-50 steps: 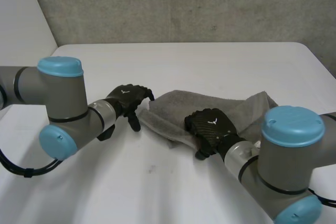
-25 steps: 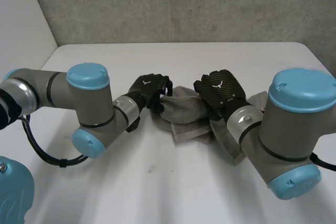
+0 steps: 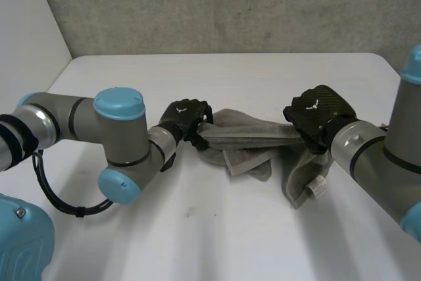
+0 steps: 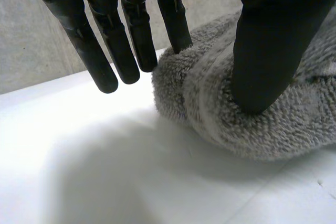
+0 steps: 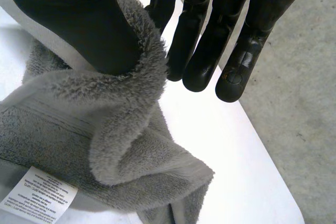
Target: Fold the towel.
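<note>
Left hand (image 3: 185, 118) and right hand (image 3: 319, 113) each pinch an end of the towel (image 3: 250, 137), stretched between them for spreading; next it likely needs laying flat.

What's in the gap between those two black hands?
Head view: a taut stretch of grey towel runs from the left hand to the right hand, each pinching an end.

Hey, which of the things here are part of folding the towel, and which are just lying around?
Part of the job:
- grey towel, stretched between the two hands
- left hand, pinching one end
- right hand, pinching the other end

Just there:
- white table under it all
- concrete wall behind the table
</note>
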Controlling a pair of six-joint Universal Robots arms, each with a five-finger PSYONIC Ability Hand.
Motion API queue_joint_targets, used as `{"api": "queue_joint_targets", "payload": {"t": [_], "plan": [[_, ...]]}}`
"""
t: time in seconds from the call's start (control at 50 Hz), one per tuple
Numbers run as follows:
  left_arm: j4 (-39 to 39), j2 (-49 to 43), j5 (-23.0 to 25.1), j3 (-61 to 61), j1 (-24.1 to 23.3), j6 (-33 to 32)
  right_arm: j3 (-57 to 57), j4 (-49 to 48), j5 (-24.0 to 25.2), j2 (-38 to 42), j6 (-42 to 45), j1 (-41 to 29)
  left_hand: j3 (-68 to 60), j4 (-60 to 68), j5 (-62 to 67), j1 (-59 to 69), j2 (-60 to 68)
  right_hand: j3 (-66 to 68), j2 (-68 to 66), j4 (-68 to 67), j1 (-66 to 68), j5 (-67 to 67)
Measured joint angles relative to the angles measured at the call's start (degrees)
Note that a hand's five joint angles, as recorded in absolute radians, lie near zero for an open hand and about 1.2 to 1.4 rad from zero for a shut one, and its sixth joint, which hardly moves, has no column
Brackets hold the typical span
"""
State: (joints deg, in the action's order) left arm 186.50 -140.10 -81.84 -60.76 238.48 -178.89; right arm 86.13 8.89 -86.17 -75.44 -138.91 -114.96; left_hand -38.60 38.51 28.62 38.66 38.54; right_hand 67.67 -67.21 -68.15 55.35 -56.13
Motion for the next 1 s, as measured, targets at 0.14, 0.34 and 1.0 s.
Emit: {"api": "queue_joint_targets", "payload": {"t": [0.14, 0.34, 1.0], "plan": [[-0.1, -0.9, -0.2, -0.4, -1.4, 0.0, 1.0, 1.2, 0.1, -2.5, -0.2, 0.1, -0.2, 0.3, 0.2, 0.2, 0.3, 0.0, -0.2, 0.0, 0.0, -0.3], [0.0, -1.2, -3.5, -0.1, -3.2, -0.2, 1.3, 0.8, 0.4, -1.5, 0.0, 1.7, -25.0, 25.3, 24.1, 22.6, 25.1, 0.0, -0.2, -0.2, 0.0, -0.6], [18.3, 22.6, -10.1, -3.8, 4.5, -17.9, -8.8, -42.6, 9.2, 6.8, 7.2, 1.7, -28.5, 28.5, 29.3, 27.1, 28.9, 0.3, -0.4, -0.3, 0.4, -1.4]]}}
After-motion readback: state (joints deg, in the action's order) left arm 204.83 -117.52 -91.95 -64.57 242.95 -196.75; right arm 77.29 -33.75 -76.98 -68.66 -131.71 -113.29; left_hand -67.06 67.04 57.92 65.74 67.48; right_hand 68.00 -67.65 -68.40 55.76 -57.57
